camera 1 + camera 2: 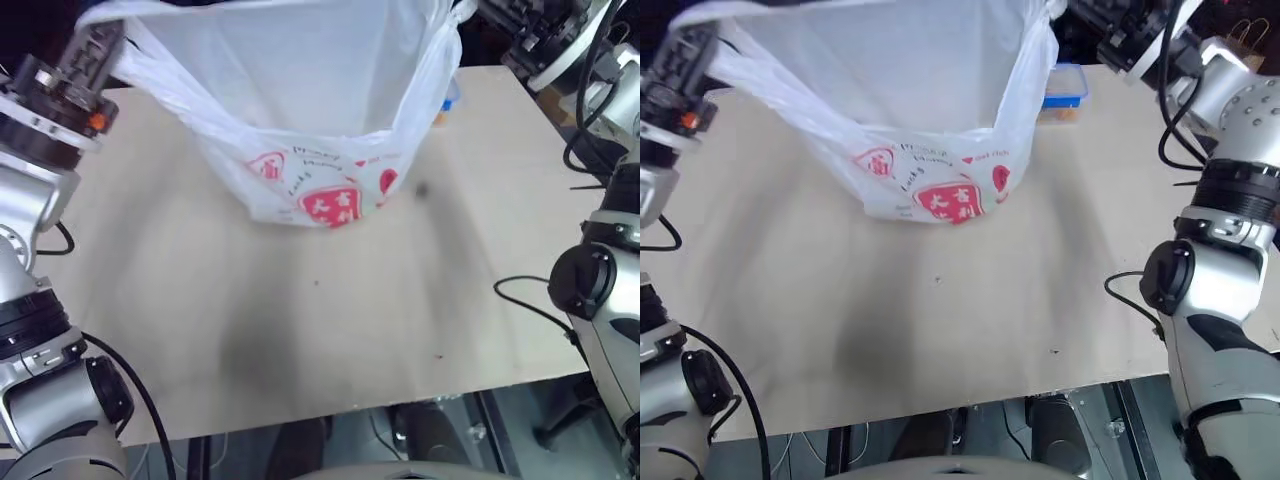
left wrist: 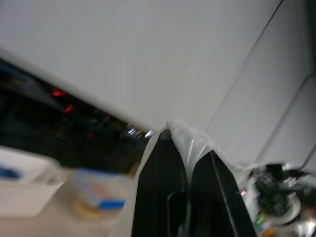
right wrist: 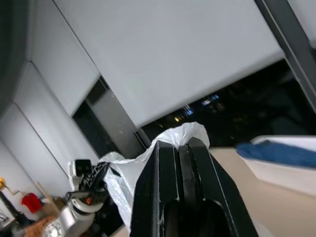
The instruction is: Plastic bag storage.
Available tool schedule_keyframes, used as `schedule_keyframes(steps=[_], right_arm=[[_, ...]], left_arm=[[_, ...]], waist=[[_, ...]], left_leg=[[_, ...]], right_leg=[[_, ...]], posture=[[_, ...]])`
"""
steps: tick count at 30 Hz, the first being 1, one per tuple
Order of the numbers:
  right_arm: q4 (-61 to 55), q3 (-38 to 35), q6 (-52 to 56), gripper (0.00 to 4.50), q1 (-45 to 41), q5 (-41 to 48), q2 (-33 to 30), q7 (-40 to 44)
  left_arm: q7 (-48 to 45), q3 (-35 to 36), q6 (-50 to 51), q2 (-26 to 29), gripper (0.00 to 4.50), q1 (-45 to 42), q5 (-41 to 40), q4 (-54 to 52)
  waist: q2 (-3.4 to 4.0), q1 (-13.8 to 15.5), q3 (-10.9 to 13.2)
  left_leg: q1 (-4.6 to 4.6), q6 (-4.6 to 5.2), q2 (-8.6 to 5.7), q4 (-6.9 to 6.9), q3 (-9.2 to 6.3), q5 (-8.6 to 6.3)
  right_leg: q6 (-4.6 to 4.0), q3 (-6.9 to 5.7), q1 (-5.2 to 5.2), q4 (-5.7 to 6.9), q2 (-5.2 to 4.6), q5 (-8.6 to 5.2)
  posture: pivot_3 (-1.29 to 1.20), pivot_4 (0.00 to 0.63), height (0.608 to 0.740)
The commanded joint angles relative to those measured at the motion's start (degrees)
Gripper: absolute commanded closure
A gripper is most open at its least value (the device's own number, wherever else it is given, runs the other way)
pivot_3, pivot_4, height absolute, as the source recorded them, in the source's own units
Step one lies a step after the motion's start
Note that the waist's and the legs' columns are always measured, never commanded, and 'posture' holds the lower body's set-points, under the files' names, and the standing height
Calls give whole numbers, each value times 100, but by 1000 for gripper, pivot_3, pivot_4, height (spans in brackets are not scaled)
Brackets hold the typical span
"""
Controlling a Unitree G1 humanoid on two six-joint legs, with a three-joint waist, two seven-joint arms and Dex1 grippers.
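I note the plastic bag is cut off at the head views' upper edge, so its handle loops go unseen there. A blue-lidded container sits partly hidden behind the bag; contents indeterminate. The red print on the bag is large enough to read. I see background objects in the left wrist view blurred beyond identification.

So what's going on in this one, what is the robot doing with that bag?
The robot holds the plastic bag up between both arms, stretched wide with its mouth open above the table. The left gripper is pinched on plastic at one side, and the right gripper is pinched on plastic at the other. The bag's printed bottom hangs just over the tabletop or brushes it; I cannot tell which. A small box with a blue lid sits on the table behind the bag.
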Motion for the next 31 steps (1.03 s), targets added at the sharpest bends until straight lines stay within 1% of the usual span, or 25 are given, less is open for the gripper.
schedule_keyframes(steps=[1,3,4,6,7,10,11,12,14,16,17,18,21,23,24,26,27,29,31], right_arm=[[-720,302,-163,3207,621,-121,-435,498],[-1143,441,-56,2302,1112,-45,-694,758],[-1330,488,28,1726,1337,-1,-844,858],[-1625,523,142,760,1714,91,-1098,1056],[-1763,500,276,697,1908,214,-1241,1189],[-2235,413,447,697,2625,507,-1688,1728],[-2363,332,499,697,2891,592,-1805,1799],[-2450,279,530,697,3263,590,-1965,1903],[-2658,416,236,697,4076,178,-2269,2001],[-2782,590,-380,697,4746,-308,-2331,2044],[-2860,658,-901,697,5065,-603,-2218,2034],[-2991,832,-1357,697,5436,-933,-2137,2009],[-3084,1126,-2435,697,5994,-1532,-1814,1973],[-3050,1139,-2835,697,6122,-1666,-1602,1924],[-3003,1158,-3119,697,6196,-1772,-1484,1907],[-2923,1230,-3724,697,6358,-2037,-1318,1919],[-2896,1268,-4011,697,6444,-2170,-1258,1935],[-2897,1316,-4193,697,6558,-2256,-1228,1976],[-2910,1291,-4231,697,6609,-2242,-1199,1933]], left_arm=[[-595,3,-41,172,2857,720,729,-408],[-844,44,-130,230,1990,1301,1172,-655],[-1022,83,-222,261,1398,1617,1410,-790],[-1231,271,-265,238,493,2067,1592,-951],[-1248,440,-222,190,32,2245,1552,-992],[-1345,860,-211,96,32,2895,1661,-1119],[-1383,1043,-98,47,32,3199,1570,-1221],[-1531,1204,-24,-29,32,3679,1571,-1433],[-1684,1310,97,-195,32,4556,1652,-1929],[-1621,1138,106,-419,32,5187,1811,-2475],[-1397,930,38,-602,32,5407,2019,-2789],[-1060,617,-161,-823,32,5570,2489,-3058],[-385,35,-617,-1303,32,5668,3519,-3374],[-213,-192,-823,-1466,32,5708,3977,-3474],[-272,-336,-1039,-1531,32,5760,4204,-3528],[-362,-581,-1376,-1622,32,5838,4559,-3628],[-394,-682,-1512,-1658,32,5876,4707,-3669],[-419,-799,-1641,-1702,32,5943,4861,-3735],[-510,-901,-1742,-1696,32,6015,4993,-3792]], waist=[[0,1,0],[0,2,0],[1,3,1],[1,2,1],[1,7,1],[0,11,0],[0,8,0],[-4,3,-3],[-7,15,-7],[-12,26,-11],[-13,30,-11],[-15,45,-12],[-10,95,-16],[-10,99,-15],[-9,90,-15],[-12,74,-16],[-15,70,-16],[-16,58,-16],[-16,58,-15]], left_leg=[[-1,0,0,-3,2,0],[-1,1,0,-13,8,-1],[-6,1,1,-15,8,-1],[-8,1,3,-18,15,-1],[-6,1,4,-18,18,-1],[0,3,9,-18,19,-2],[4,4,10,-18,21,-2],[8,4,11,-17,22,-2],[15,6,13,-16,31,-4],[18,15,13,-14,38,-9],[18,16,11,-11,43,-10],[17,16,11,-8,44,-10],[24,16,12,14,48,-10],[31,15,20,38,48,-10],[33,14,22,43,51,-7],[48,12,30,49,73,-5],[72,12,37,53,86,-5],[107,12,41,52,93,-7],[107,12,45,50,95,-8]], right_leg=[[0,2,-2,-3,0,0],[1,9,-6,-7,-2,-1],[1,10,-13,-8,-2,-1],[1,16,-22,-5,-2,-1],[1,19,-22,-4,-2,-1],[1,18,-18,-4,0,-1],[1,19,-16,-4,0,-2],[2,19,-12,-3,0,-2],[2,25,-7,-4,0,-2],[3,28,0,-10,-4,-3],[5,31,0,-10,-7,-2],[6,31,0,-10,-7,-2],[10,33,12,-6,-4,-3],[34,34,22,1,9,-10],[29,40,22,2,14,-10],[24,57,31,2,18,1],[25,64,53,1,19,1],[26,65,92,-10,19,-1],[26,67,94,-12,19,-1]], posture=[[0,150,740],[0,150,740],[0,150,740],[0,150,740],[0,150,740],[0,150,740],[0,150,740],[0,150,740],[0,150,740],[0,150,740],[0,150,740],[0,150,740],[0,150,740],[0,150,740],[0,150,740],[0,150,740],[0,150,740],[0,150,740],[0,150,740]])
